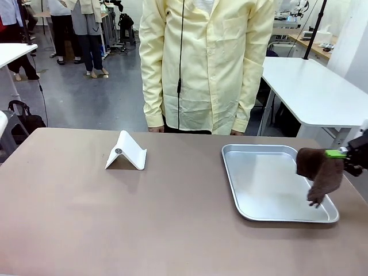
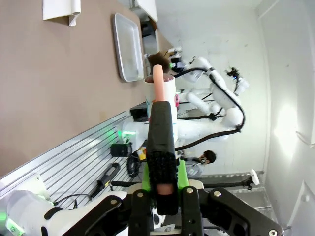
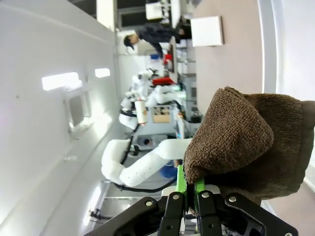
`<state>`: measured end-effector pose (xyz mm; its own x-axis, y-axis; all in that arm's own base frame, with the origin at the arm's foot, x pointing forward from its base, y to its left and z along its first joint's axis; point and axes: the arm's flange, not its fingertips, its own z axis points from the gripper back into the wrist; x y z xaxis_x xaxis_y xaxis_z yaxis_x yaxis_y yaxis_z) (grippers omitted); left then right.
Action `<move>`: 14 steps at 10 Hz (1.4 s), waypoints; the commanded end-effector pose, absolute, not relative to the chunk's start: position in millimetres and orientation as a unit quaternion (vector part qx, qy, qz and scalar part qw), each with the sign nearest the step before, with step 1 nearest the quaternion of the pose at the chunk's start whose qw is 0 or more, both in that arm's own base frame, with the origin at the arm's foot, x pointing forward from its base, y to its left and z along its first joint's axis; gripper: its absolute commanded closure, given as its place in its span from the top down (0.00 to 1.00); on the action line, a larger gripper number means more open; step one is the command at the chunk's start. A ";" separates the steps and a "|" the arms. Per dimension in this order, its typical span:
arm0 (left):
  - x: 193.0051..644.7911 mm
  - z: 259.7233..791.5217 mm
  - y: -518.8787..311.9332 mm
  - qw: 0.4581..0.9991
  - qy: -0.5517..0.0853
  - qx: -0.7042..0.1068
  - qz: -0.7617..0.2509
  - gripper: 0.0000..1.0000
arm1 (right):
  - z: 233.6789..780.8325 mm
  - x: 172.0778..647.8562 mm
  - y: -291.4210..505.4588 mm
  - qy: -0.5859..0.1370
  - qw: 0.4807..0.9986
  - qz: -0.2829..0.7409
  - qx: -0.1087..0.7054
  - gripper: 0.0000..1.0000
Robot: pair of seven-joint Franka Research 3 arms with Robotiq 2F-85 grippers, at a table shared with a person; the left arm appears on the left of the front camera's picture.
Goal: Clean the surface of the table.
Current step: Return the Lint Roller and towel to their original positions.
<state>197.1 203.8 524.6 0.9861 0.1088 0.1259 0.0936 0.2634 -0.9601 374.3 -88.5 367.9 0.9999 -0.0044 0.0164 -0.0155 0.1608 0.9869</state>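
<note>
The taupe-brown table (image 1: pixel 86 218) spans the front view, and its top also shows in the left wrist view (image 2: pixel 49 88). My right gripper (image 1: pixel 339 154) is shut on a dark brown cloth (image 1: pixel 319 171) that hangs over the right end of a steel tray (image 1: pixel 236 184). In the right wrist view the cloth (image 3: pixel 246 142) bulges out above the closed green pads of my right gripper (image 3: pixel 191 189). My left gripper (image 2: pixel 162 179) is shut on a black ribbed object (image 2: pixel 161 142) with a white cylinder and a pink tip, held off the table's edge.
A white folded stand (image 1: pixel 126 152) sits left of the table's centre. A person in a pale yellow coat (image 1: pixel 207 63) stands at the far edge. A white-topped table (image 1: pixel 310 86) is behind on the right. The tray (image 2: pixel 127 46) and stand (image 2: pixel 61 10) also show from the left wrist.
</note>
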 end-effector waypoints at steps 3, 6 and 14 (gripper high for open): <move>279.6 555.2 109.1 0.830 0.009 -0.558 0.006 0.22 | 393.7 413.4 16.8 -0.009 0.769 0.057 0.636 0.07; 354.0 569.4 47.5 0.855 0.011 -0.516 0.046 0.22 | 389.9 455.6 118.9 0.012 0.776 0.078 0.626 0.07; 512.1 533.2 -38.1 0.936 0.038 -0.350 -0.005 0.22 | 307.8 498.8 220.8 0.001 0.823 0.006 0.569 0.07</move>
